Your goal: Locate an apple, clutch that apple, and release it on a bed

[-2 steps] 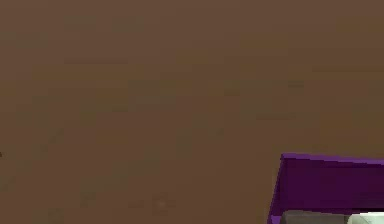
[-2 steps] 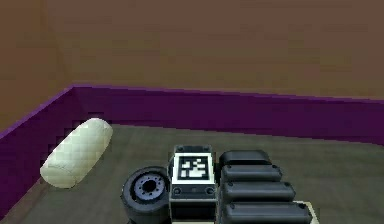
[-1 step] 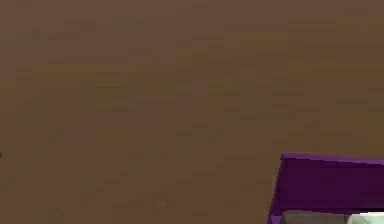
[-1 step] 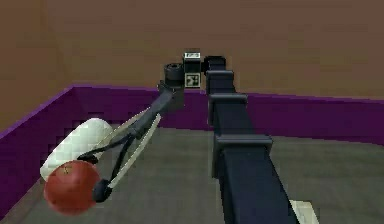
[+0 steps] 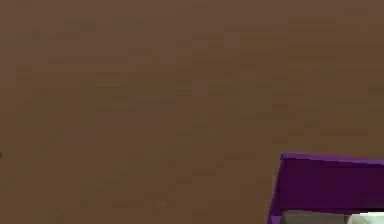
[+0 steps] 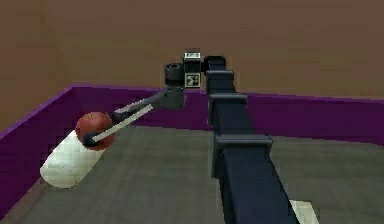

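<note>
In the arm side view, a white pillow [image 6: 66, 165] lies near the bed's [image 6: 160, 172] left edge. A round red apple [image 6: 92, 125] is at its top. The claw [image 6: 108, 129] reaches the apple, but I cannot tell if it holds it. The forward view has a brown wall [image 5: 150, 90] and the bed's purple corner.

A plain brown wall [image 5: 150, 100] stands ahead in the forward view, and the same brown runs along the top of the arm side view. A white, rounded pillow [image 6: 68, 160] lies at that view's lower left.
</note>
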Motion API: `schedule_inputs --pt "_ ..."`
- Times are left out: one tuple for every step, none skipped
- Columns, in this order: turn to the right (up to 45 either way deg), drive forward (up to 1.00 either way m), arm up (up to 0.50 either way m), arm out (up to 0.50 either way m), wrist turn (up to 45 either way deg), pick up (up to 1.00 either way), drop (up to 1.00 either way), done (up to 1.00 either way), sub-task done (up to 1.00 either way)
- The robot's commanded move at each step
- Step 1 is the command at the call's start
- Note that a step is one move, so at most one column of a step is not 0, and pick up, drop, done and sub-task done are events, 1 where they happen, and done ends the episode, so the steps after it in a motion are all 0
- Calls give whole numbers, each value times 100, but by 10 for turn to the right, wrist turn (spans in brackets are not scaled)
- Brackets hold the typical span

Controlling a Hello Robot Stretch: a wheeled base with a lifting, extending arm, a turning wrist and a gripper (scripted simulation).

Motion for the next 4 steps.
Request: schedule_inputs --pt "0 0 0 0 450 0 0 0 0" --pt "0 0 0 0 450 0 0 0 0" --pt "0 0 0 0 240 0 0 0 0" --pt "0 0 -16 0 0 0 0 0 0"
